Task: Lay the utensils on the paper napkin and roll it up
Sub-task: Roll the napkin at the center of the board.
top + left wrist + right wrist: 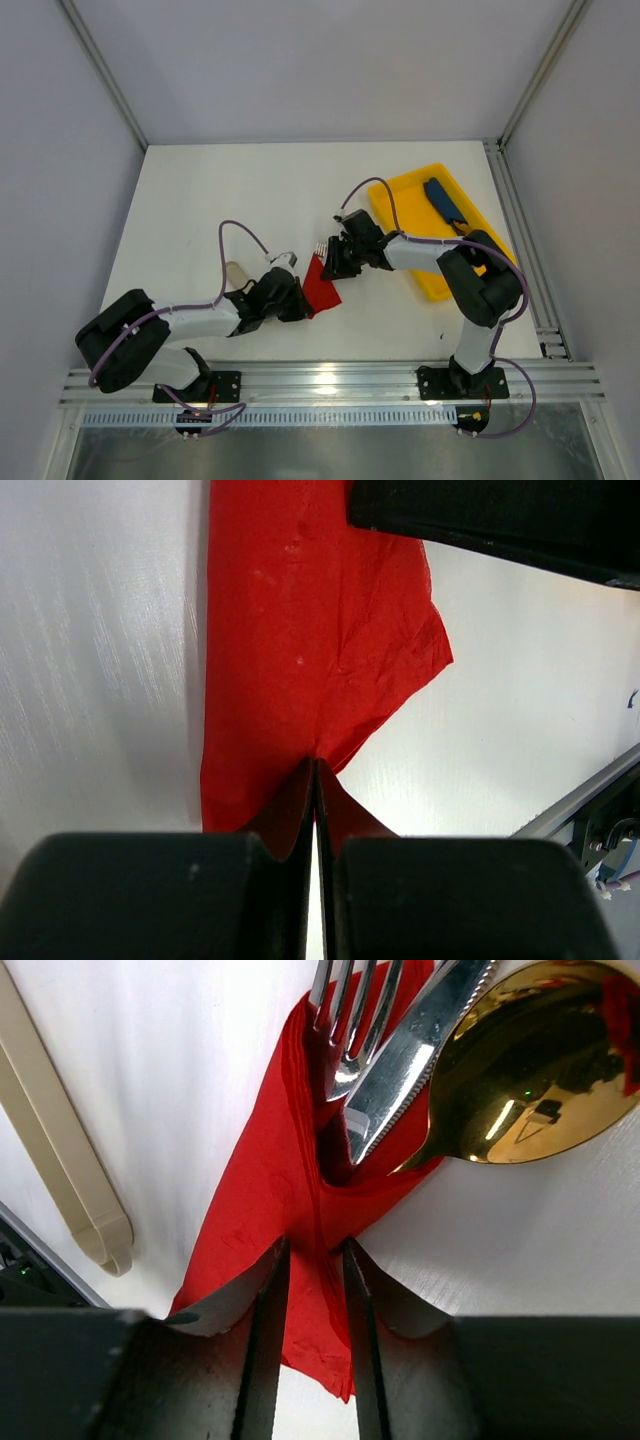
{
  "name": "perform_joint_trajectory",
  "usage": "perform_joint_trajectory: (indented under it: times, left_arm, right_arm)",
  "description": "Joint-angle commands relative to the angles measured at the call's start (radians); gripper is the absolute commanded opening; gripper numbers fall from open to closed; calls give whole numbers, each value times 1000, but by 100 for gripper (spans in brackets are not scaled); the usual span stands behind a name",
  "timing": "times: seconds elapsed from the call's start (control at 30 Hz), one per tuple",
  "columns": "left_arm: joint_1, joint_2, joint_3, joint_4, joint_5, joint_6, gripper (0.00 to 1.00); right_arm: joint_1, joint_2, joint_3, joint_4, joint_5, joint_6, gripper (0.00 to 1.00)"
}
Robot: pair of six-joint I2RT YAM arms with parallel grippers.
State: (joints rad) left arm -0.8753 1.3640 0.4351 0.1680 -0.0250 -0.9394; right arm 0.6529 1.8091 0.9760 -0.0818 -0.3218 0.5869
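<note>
Paper napkin (322, 283) lies at the middle of the desk (200, 200), folded around fork (350, 1020), knife (405, 1060) and spoon (520, 1055); their heads protrude at one end. Left fingers (306, 815) are pinched shut on the napkin's loose edge; right fingers (283, 1290) are still closing on the bundle's fold, probably to anchor it so the roll cannot loosen.

We identify a robotics lab test cell. Plain grey walls (300, 60) enclose a white table (230, 190), aluminium profiles (105, 75) frame the corners, and the left arm (195, 318) and right arm (425, 252) are bolted to a slotted rail (330, 381), cables (240, 223) exposed.
</note>
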Motion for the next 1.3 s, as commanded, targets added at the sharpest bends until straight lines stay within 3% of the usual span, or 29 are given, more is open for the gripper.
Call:
perform_joint_trajectory:
  times: [0.0,0.27,0.93,1.27]
  left_arm:
    - [-5,7,-6,-30,-3,4,0]
    - [-5,6,-6,-33,-6,8,0]
    - [-5,-17,37,-87,-27,30,1]
    - [-5,-49,119,-165,-64,73,38]
  right_arm:
    - [-1,18,-17,37,35,13,31]
    - [-9,4,-30,74,6,19,7]
    - [-19,-10,-28,145,-63,4,3]
    - [-24,-13,-2,106,-72,-12,4]
